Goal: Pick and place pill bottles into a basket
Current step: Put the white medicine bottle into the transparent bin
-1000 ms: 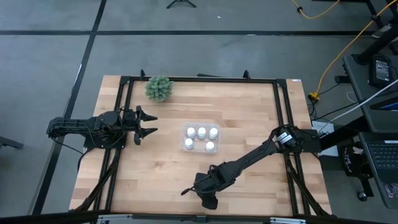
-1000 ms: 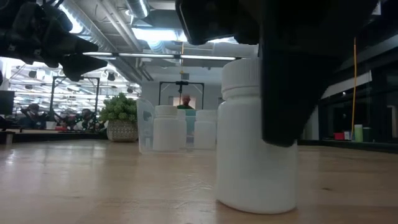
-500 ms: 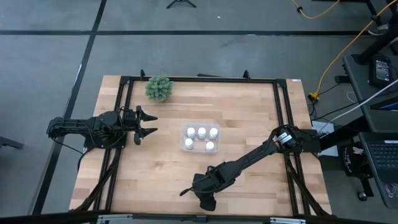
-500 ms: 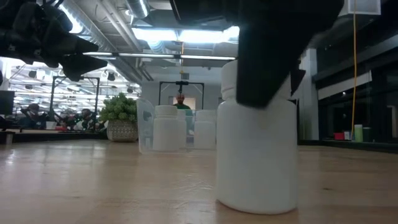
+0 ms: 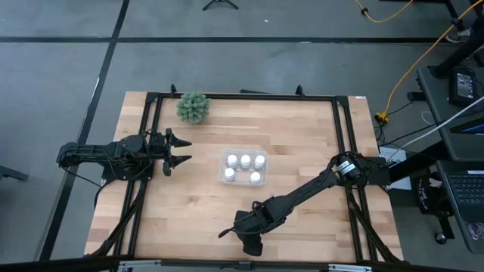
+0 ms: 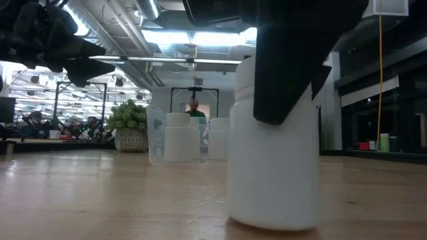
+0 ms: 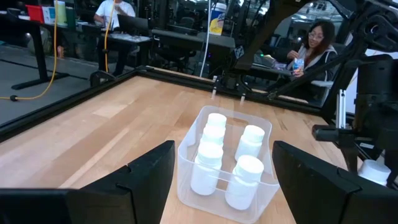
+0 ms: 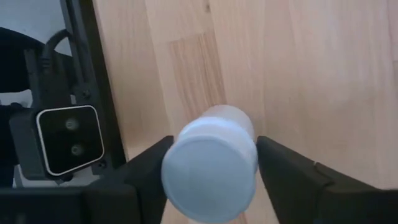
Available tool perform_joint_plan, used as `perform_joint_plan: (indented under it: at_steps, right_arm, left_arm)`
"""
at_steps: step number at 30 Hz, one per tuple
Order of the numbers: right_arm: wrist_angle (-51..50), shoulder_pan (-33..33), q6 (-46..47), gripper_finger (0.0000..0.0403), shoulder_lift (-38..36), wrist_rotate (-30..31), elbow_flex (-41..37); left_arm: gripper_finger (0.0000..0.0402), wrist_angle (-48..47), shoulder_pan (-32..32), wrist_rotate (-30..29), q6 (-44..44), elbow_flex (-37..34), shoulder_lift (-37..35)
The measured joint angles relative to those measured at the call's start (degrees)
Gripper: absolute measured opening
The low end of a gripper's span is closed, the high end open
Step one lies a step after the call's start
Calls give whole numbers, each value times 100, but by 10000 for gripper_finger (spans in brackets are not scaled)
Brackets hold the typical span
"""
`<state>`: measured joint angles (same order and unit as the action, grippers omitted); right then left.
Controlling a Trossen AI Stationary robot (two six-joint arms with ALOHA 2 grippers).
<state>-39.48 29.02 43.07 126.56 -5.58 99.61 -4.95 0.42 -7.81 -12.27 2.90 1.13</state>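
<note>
Your right gripper point(image 5: 251, 243) is down at the six o'clock edge of the table point(image 5: 302, 136), reaching in from the four o'clock side, and its fingers are pinching the sixth pill bottle point(image 8: 210, 163). In the right wrist view that bottle sits squarely between the two dark fingers point(image 8: 146, 177), cap toward the camera, with both fingers pressed against its sides. In the low view the same bottle point(image 6: 273, 167) fills the foreground with a dark finger crossing its cap and shoulder; you cannot tell from there whether its base touches the wood. The basket point(image 5: 243, 168) lies near the table's centre, at about twelve o'clock from your right gripper and well apart from it. It holds five pill bottles point(image 5: 245, 160), three in the far row and two in the near row, all upright, as the left wrist view confirms point(image 7: 211, 160). Your left gripper point(image 5: 179, 152) waits at the nine o'clock side, fingers spread, pointing toward the basket and holding nothing. The green plant point(image 5: 193, 107) stands near the eleven o'clock corner. A person point(image 7: 311, 46) is seated beyond the table in the left wrist view.
</note>
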Motion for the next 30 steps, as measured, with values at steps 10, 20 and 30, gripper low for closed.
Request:
perform_joint_plan:
  at_steps: [10, 20, 30]
  right_arm:
    - [-21, -10, 11, 171, -34, 58, 7]
    - [-2638, -184, -1054, 171, -131, 1488, 1800]
    - [-3399, -1047, -2033, 171, -133, 1776, 3069]
  left_arm:
    - [262, 0, 0, 0, 0, 0, 0]
    - [262, 0, -1, 0, 0, 0, 0]
    - [262, 0, 0, 0, 0, 0, 0]
